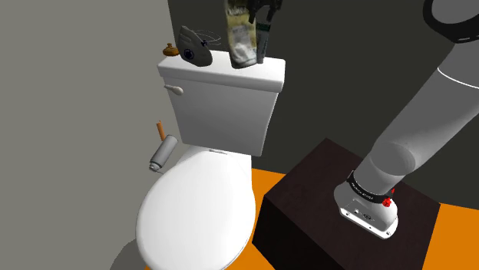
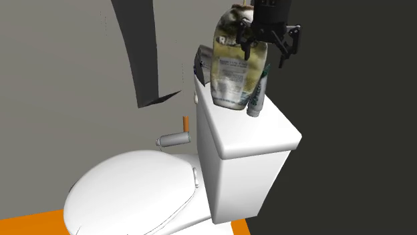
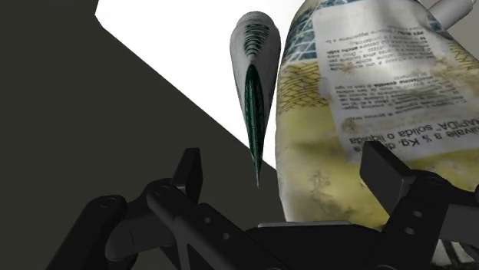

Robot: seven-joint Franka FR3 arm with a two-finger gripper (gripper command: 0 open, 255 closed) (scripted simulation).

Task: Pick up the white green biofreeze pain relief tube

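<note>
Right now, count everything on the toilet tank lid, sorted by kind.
White-green tube: 1
Yellowish labelled pouch: 1
Dark grey object: 1
Small brown object: 1
Total on the tank lid: 4

Pouch point(image 3: 361, 115) label: "solida o liquida" (plus "Kg.").

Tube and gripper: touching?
Apart. In the wrist view the tube stands beyond the fingertips of the open gripper, with a visible gap to each finger.
</note>
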